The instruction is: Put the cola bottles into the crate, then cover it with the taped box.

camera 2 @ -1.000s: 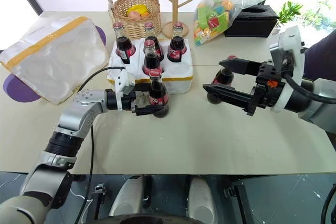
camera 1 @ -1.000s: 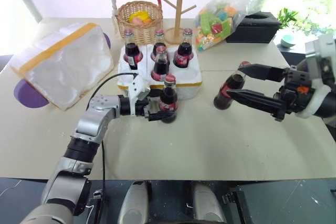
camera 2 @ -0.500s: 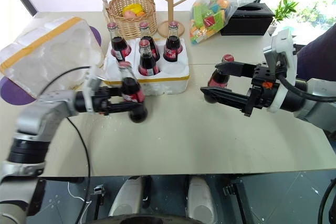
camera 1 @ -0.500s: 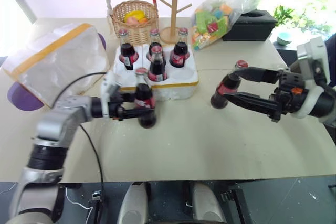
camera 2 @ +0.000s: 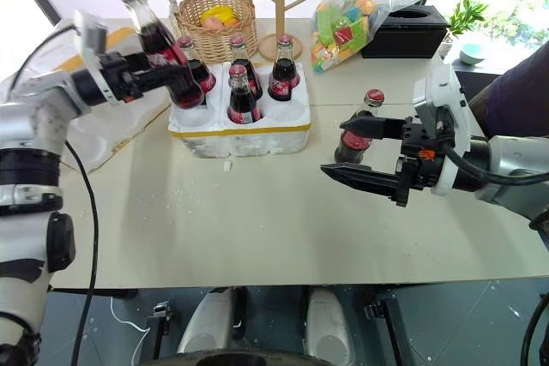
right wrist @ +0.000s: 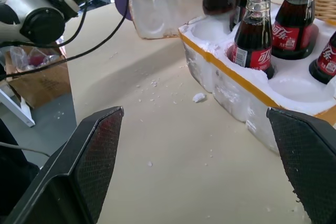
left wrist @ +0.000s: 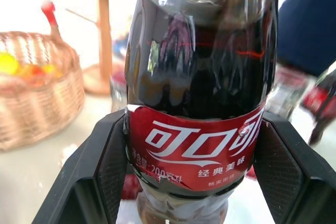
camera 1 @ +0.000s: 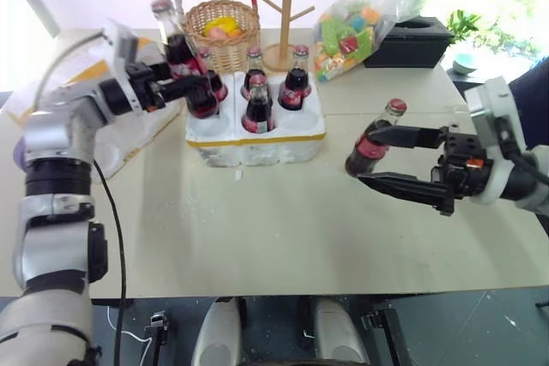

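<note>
the left hand (camera 1: 176,85) is pinching a cola bottle (camera 1: 176,56) above the crate (camera 1: 257,139); next is lowering it into an empty well. the right hand (camera 1: 390,159) is spread near another bottle (camera 1: 371,143).

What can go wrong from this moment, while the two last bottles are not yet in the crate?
1. The left gripper holds the raised bottle tilted, close to the back-left bottle in the crate; lowering it might knock that one.
2. A tilted bottle may catch the rim of the empty front-left well.
3. The loose bottle stands on the table right by the open right gripper; a finger might tip it.
</note>
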### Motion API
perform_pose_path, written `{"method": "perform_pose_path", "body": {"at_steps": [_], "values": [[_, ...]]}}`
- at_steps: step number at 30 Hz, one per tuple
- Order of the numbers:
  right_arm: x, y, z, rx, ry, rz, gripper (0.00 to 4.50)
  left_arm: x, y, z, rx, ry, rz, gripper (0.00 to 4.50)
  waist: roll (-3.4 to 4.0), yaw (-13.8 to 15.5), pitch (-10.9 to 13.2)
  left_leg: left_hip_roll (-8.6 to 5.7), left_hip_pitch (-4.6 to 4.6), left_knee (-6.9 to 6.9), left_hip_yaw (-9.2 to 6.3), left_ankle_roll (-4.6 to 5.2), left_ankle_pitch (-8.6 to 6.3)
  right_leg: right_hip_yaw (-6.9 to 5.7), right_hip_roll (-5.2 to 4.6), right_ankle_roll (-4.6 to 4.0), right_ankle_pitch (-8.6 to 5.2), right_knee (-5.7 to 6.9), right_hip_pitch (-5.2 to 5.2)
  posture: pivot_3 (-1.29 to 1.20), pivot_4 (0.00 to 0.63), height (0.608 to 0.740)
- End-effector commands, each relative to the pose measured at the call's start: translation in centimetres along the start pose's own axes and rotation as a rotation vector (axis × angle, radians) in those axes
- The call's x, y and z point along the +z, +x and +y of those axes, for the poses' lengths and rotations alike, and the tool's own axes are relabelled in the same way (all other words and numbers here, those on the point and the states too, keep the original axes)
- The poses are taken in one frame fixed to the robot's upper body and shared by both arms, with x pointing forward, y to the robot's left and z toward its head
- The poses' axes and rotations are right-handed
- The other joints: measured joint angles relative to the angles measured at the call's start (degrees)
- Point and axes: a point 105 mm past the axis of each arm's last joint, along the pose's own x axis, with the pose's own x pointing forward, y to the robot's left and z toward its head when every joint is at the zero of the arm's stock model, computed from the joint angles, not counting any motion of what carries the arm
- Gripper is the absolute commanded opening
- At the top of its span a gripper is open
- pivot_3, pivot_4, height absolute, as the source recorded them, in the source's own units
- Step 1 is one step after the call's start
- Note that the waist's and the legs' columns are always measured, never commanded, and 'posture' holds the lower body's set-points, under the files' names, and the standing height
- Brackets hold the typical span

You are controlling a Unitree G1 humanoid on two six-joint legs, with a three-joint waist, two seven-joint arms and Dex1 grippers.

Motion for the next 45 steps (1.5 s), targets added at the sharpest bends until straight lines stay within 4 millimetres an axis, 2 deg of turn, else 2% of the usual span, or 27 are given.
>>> {"method": "perform_pose_path", "body": {"at_steps": [1,6,10,14,17,22,25,27,29,30,31,35,40,42,43,45], "values": [[0.8,-0.1,-0.1,-0.022,-0.038,-0.034,4.5,0.5,1.7,-0.7,-0.068,0.061,0.003,2.76,0.0,0.3,0.0,0.0,0.0,0.0,0.0,0.0,0.0,0.0,0.0,0.0,-0.01,0.0,0.01,0.0,0.15,0.74],[0.4,0.0,0.0,-0.045,-0.031,-0.034,4.5,-0.2,2.3,-1.6,-0.133,0.061,0.02,2.76,0.0,0.9,0.0,-0.01,0.02,0.05,0.02,0.0,0.0,0.02,-0.03,-0.12,-0.06,0.0,0.04,0.0,0.15,0.74],[0.3,-0.2,-0.2,-0.069,-0.022,-0.044,4.5,0.6,1.2,-1.9,-0.16,0.069,0.009,2.76,0.0,1.4,0.0,-0.01,0.02,0.05,0.02,0.0,0.0,0.02,-0.03,-0.1,-0.06,0.0,0.04,0.0,0.15,0.74],[0.1,-0.2,-0.2,-0.08,-0.014,-0.048,4.5,-0.1,0.0,-2.2,-0.173,0.075,0.048,2.76,0.0,1.2,0.0,0.0,0.0,0.04,0.03,0.0,0.0,0.03,-0.02,-0.04,-0.02,0.0,0.01,0.0,0.15,0.74],[0.1,-0.2,-0.2,-0.081,-0.012,-0.049,4.5,-1.4,0.0,-2.3,-0.165,0.088,0.082,2.76,-0.02,1.2,0.0,0.03,0.0,0.04,0.03,0.0,0.0,0.02,0.0,-0.04,-0.02,0.02,-0.01,0.0,0.15,0.74],[0.1,-0.1,-0.4,-0.072,-0.016,-0.046,4.5,-4.5,1.9,-1.1,-0.037,0.167,0.129,2.76,-0.01,1.3,0.0,0.02,0.02,0.04,0.05,0.01,0.0,0.05,0.0,-0.05,-0.02,0.02,0.0,0.0,0.15,0.74],[0.2,0.0,-0.7,-0.071,-0.021,-0.047,4.5,-6.9,3.0,-0.9,0.009,0.156,0.147,2.76,0.02,1.5,-0.1,0.02,0.01,0.07,0.05,0.01,0.0,0.05,-0.01,-0.05,-0.01,0.03,0.0,0.0,0.15,0.74],[0.2,0.2,-0.8,-0.071,-0.022,-0.048,4.5,-7.7,3.4,-0.9,0.026,0.145,0.149,2.76,0.09,1.9,-0.1,-0.01,0.17,0.12,0.05,0.0,0.0,0.04,-0.04,-0.19,-0.09,0.02,0.21,0.0,0.15,0.74],[0.1,0.3,-0.9,-0.071,-0.019,-0.051,4.5,-7.8,3.5,-0.9,0.034,0.121,0.124,3.79,0.09,2.1,-0.1,0.0,0.23,0.21,0.03,0.0,0.0,0.03,-0.04,-0.23,-0.04,0.02,0.31,0.0,0.15,0.74],[0.0,0.3,-0.9,-0.072,-0.017,-0.051,4.5,-7.4,3.4,-0.9,0.033,0.113,0.104,4.04,0.09,2.1,-0.1,0.0,0.24,0.24,0.03,-0.02,0.01,0.04,-0.06,-0.27,0.01,0.0,0.34,0.0,0.15,0.74],[-0.1,0.3,-0.9,-0.073,-0.015,-0.049,4.5,-6.8,3.1,-0.9,0.027,0.099,0.083,4.46,0.09,2.0,-0.1,0.0,0.24,0.26,0.04,-0.03,0.02,0.04,-0.07,-0.28,0.05,-0.01,0.34,0.0,0.15,0.74],[-0.6,-0.1,-0.9,-0.091,0.003,-0.045,4.5,-4.2,1.7,-1.6,-0.038,0.032,0.013,4.46,0.09,1.4,-0.1,0.01,0.11,0.24,0.03,-0.03,0.02,0.04,-0.06,-0.26,0.06,-0.02,0.23,0.0,0.15,0.74],[-2.2,-1.4,-1.5,-0.178,0.045,-0.015,4.5,1.4,-1.2,-3.7,-0.167,-0.055,-0.101,4.46,0.03,1.2,-0.1,0.03,0.04,0.09,0.04,0.01,0.0,0.04,0.0,0.03,0.16,0.02,0.08,0.0,0.15,0.74],[-3.7,-2.3,-2.6,-0.279,0.104,-0.011,4.5,5.1,-3.3,-6.0,-0.294,-0.084,-0.152,4.46,0.03,1.2,-0.1,0.05,0.06,0.05,0.03,0.02,0.0,0.04,0.02,0.04,0.15,0.02,0.07,0.0,0.15,0.74],[-4.5,-2.7,-3.3,-0.332,0.129,-0.007,4.5,6.0,-4.3,-7.4,-0.368,-0.09,-0.148,4.46,0.0,1.1,0.0,0.05,0.06,0.05,0.02,0.01,0.0,0.04,0.03,0.04,0.14,0.02,0.07,0.0,0.15,0.74],[-5.4,-3.0,-4.1,-0.394,0.151,-0.004,4.5,6.0,-5.1,-9.5,-0.459,-0.089,-0.097,4.46,0.07,0.9,-0.1,0.05,0.07,0.05,0.04,0.01,-0.01,0.06,0.01,-0.13,0.03,-0.01,0.07,0.0,0.15,0.74]]}}
